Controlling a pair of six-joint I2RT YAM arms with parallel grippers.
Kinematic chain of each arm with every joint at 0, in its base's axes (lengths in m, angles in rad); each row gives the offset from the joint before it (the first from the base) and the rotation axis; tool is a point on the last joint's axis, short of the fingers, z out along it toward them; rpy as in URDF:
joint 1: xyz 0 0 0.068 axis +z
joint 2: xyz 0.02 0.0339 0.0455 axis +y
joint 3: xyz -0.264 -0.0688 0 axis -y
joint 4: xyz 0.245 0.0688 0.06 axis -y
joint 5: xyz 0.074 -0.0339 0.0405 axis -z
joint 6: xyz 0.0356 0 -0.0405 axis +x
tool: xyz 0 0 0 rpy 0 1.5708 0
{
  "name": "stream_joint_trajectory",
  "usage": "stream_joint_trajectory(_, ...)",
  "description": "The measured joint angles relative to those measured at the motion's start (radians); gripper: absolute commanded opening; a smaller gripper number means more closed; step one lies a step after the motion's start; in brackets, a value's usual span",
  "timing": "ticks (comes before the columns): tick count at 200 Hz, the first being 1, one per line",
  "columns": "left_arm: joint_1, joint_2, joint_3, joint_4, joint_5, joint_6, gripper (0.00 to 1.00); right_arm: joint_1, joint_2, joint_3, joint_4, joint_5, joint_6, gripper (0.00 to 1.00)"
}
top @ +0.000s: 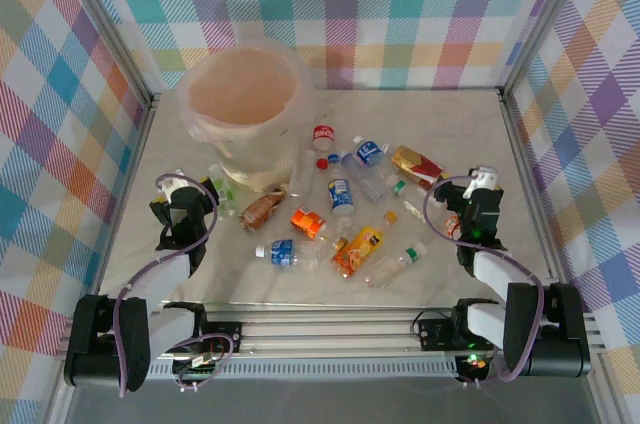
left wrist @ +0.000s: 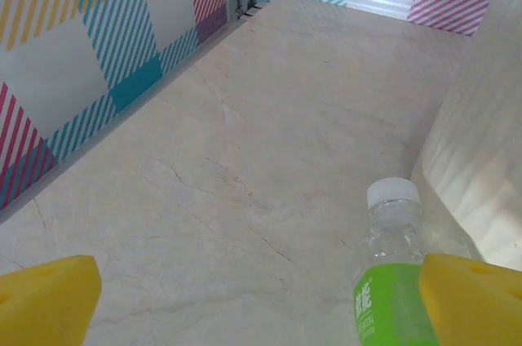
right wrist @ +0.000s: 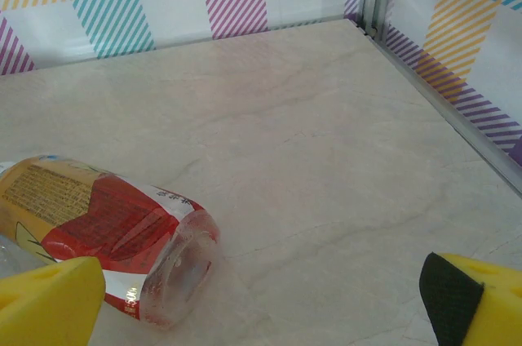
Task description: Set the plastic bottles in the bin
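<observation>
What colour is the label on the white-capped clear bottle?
Bright green label; left wrist view shows it best.

— What is seen at the upper left of the frame?
— The bin (top: 192, 94), lined with a translucent bag, is seen upright on the table (top: 460, 124).
— Where are the plastic bottles (top: 341, 194) found?
— They are scattered across the centre, below and right of the bin. A brown bottle (top: 263, 210) is laid near its base, and a red-and-gold bottle (top: 416, 166) is seen at the right.
— And the arms?
— The left gripper (top: 178, 187) is held at mid-left and the right gripper (top: 484, 179) at mid-right.
</observation>
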Motion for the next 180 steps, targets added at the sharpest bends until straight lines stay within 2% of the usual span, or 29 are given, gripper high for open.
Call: stream_joint_trajectory(180,0.000,0.020,0.019,-0.023,0.001,-0.003,1.00,0.000,0.000,0.000,-0.003,0.000,0.000,1.00)
